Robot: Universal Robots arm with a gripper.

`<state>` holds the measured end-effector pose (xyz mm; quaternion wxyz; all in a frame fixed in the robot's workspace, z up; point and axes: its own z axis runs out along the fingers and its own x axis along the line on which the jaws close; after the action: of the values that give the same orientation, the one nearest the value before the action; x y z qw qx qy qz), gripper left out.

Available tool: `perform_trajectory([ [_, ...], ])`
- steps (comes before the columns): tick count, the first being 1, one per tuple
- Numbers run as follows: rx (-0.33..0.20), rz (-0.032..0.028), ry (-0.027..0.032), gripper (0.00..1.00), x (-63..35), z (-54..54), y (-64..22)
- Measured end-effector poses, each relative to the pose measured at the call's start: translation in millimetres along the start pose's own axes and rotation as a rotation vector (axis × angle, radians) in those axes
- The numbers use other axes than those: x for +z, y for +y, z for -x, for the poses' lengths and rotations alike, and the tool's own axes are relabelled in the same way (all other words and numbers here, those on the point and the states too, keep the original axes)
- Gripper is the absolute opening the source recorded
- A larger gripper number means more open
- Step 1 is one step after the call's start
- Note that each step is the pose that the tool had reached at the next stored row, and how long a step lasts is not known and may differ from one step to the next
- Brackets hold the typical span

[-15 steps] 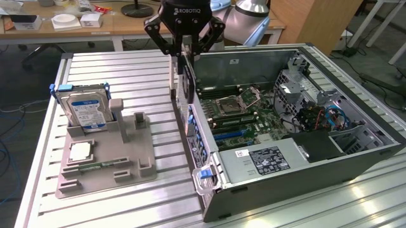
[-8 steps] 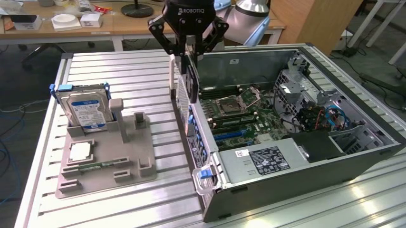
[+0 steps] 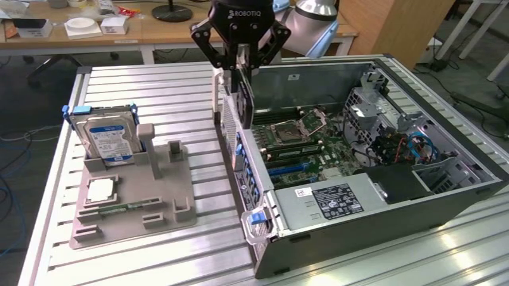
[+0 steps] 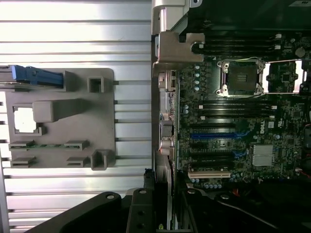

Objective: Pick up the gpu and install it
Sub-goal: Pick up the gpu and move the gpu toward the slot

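Nearest the viewer, an open computer case (image 3: 358, 238) lies on its side on a slatted metal table (image 3: 159, 83). Its grey power supply (image 3: 334, 199) is at the near end and the green motherboard (image 3: 318, 146) lies beyond it. On the exterior view's left sits a grey parts tray (image 3: 179, 196), with a hard drive (image 3: 107, 137) standing at its far end.

Above the case's left wall, toward the far end, hangs the black gripper (image 3: 238, 67). Its two fingers are partly closed and clamped on the top edge of the gpu (image 3: 245, 101), a thin dark card hanging upright beneath them. The card is in the air, just over the perforated left wall and apart from the board below. It is not seated. The blue expansion slot (image 3: 288, 169) and its black neighbours lie lower and nearer, just beyond the power supply.

The step in hand appears to be carrying the card to its slot. Doing it well calls for holding the card upright and parallel to the slot. Its lower edge should line up over the slot's whole length before any downward push, and the pressure should be even so neither end tips. The grip looks narrow for a long card, so the card may swing or twist.
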<state>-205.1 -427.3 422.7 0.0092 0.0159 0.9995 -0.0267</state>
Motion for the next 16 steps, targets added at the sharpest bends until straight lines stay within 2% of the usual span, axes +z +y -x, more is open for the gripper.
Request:
perform_trajectory([
  [6,0.0,0.0,0.0,0.26,0.1,7.1,0.2],
  [16,0.0,0.0001,-0.0001,0.26,0.2,9.9,0.3],
])
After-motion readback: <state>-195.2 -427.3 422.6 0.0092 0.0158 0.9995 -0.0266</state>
